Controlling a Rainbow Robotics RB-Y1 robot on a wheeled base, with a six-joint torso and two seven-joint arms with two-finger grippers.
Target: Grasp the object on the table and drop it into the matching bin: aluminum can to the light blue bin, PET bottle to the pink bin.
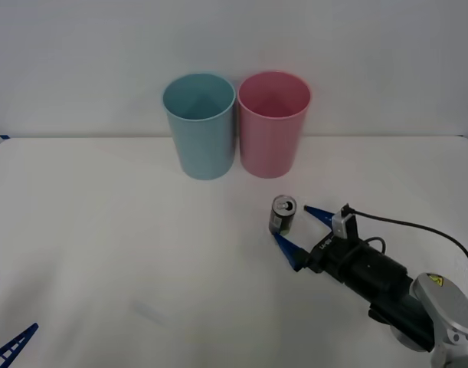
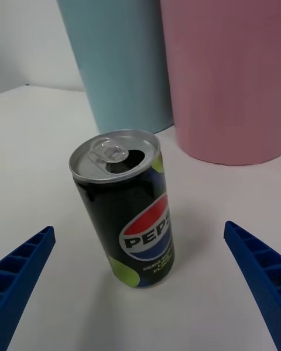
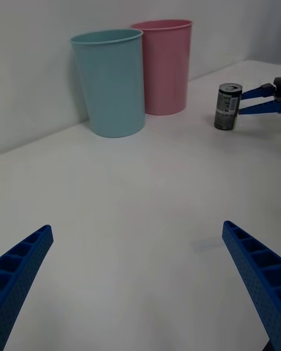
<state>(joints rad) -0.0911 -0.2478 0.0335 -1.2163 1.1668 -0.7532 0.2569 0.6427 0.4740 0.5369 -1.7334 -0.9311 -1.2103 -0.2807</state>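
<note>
Fig.: front view, w/ both wrist views. The aluminum can (image 1: 283, 214) stands upright on the table (image 1: 103, 245), right of centre frame, just below the pink bin (image 1: 273, 124). It is a short dark cylinder w/ yellow-green patches, a Pepsi logo on its wall and a silver top; the pull-tab mouth is open (image 2: 126, 207).

My right gripper (image 1: 295, 230) lies low over the table at lower right, spread wide, one blue ribbed finger (image 1: 289, 251) on each side of the can. The can's base sits near one fingertip, but I cannot tell whether it touches. In the right wrist view the fingers sit at the two bottom corners, w/ the can between and beyond them.

The light blue bin (image 1: 199, 125) and the pink bin are smooth-walled round plastic buckets, tapering downward, side by side at upper centre (close together; contact not resolvable). Nothing lies between can and bins.

My left gripper (image 1: 8, 337) sits at the lower-left corner, fingers spread and holding nothing, well apart from the can. The table is flat, plain white, matte.
</note>
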